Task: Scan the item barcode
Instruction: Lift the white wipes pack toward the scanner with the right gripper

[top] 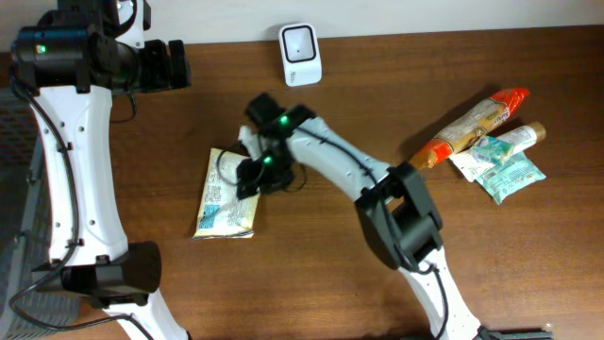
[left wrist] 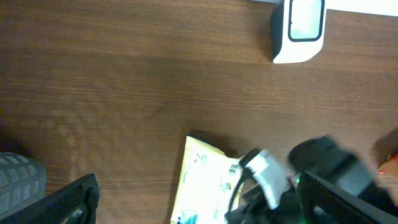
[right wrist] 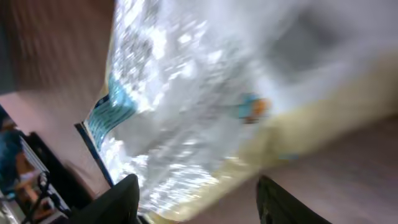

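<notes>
Overhead, a dark wooden table (top: 311, 283) fills the view, with a strip of pale wall (top: 425, 14) along its far edge. There are two arms, one white barcode scanner (top: 300, 55) standing at the far edge, one flat foil snack packet (top: 222, 203) lying left of centre, and a small heap at the right. At least three things can be counted in the heap: a long packet with an orange end (top: 472, 125), a tube (top: 517, 138) and a teal pouch (top: 514, 175), all touching or overlapping. The left gripper (top: 179, 64) hangs near the far left corner, well apart from the packet, and carries nothing. The right gripper (top: 247, 178) sits over the packet's right edge, its arm reaching in from the near right. In the left wrist view the same brown wood (left wrist: 124, 81) spreads out. The one scanner (left wrist: 300, 31) is at the top right, and the one packet (left wrist: 202, 180) is low in the frame beside the black and white right arm (left wrist: 336, 174). Two dark fingers (left wrist: 68, 202) of the left gripper show at the lower left and lower right with nothing between them, so its jaws stand wide. The right wrist view is heavily blurred. The silver packet (right wrist: 205, 93), with a teal printed patch, fills most of it, just beyond the two dark fingers (right wrist: 283, 202). These stand apart, and whether they touch the foil cannot be told.
</notes>
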{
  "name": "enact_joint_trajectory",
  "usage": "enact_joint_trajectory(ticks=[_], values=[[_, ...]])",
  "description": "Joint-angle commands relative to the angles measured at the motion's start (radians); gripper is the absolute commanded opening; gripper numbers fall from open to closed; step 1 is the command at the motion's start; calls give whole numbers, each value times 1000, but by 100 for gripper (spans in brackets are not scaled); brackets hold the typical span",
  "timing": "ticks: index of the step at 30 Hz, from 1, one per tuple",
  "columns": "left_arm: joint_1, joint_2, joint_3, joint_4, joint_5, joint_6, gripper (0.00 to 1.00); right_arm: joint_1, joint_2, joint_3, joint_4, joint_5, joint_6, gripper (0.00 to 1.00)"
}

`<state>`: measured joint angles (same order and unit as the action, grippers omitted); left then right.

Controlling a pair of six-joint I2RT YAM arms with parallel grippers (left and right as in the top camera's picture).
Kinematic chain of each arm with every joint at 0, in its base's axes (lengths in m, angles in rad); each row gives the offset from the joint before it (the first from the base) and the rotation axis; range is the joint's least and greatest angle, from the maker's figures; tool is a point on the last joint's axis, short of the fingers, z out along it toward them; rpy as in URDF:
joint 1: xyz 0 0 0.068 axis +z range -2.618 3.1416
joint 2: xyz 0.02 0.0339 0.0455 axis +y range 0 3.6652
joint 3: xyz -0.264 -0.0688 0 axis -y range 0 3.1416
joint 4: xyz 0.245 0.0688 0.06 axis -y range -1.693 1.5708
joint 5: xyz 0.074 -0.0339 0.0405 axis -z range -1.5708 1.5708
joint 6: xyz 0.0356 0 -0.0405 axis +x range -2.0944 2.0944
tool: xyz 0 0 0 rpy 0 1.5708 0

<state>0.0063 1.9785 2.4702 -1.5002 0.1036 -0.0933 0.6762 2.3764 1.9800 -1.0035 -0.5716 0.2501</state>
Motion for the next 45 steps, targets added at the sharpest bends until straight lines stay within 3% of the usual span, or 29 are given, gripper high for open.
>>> enact_joint_trajectory(ticks=[1,3,5,6,11,16,17,19,21,26,30,32,37,39,43,45], values=[[5,-6,8,2,1,16,99,68,3,13,2,34,36,55],[5,-6,8,2,1,16,99,79,3,13,38,53,48,31],[5,-6,8,2,1,16,99,99,4,10,44,188,73,18],[5,-6,8,2,1,16,99,114,9,0,44,239,73,16],[5,-6,8,2,1,16,99,153,54,-21,10,377,132,17],[5,-6,8,2,1,16,99,71,54,-20,-60,646,195,18],[5,-6,8,2,1,16,99,35,54,-14,-52,614,153,18],[5,-6,8,2,1,16,99,-15,48,41,-53,361,-7,27],[5,-6,8,2,1,16,99,-31,24,103,-60,193,-62,29],[5,-6,8,2,1,16,99,26,-5,220,-27,-54,-19,28],[5,-6,8,2,1,16,99,137,38,66,108,-102,81,28],[5,-6,8,2,1,16,99,161,38,17,89,-80,80,28],[5,-6,8,2,1,16,99,134,39,17,-125,297,69,29],[5,-6,8,2,1,16,99,98,39,17,-150,364,59,29],[5,-6,8,2,1,16,99,-31,-2,17,-149,232,-32,29],[5,-6,8,2,1,16,99,-117,-66,18,-149,171,-34,37]])
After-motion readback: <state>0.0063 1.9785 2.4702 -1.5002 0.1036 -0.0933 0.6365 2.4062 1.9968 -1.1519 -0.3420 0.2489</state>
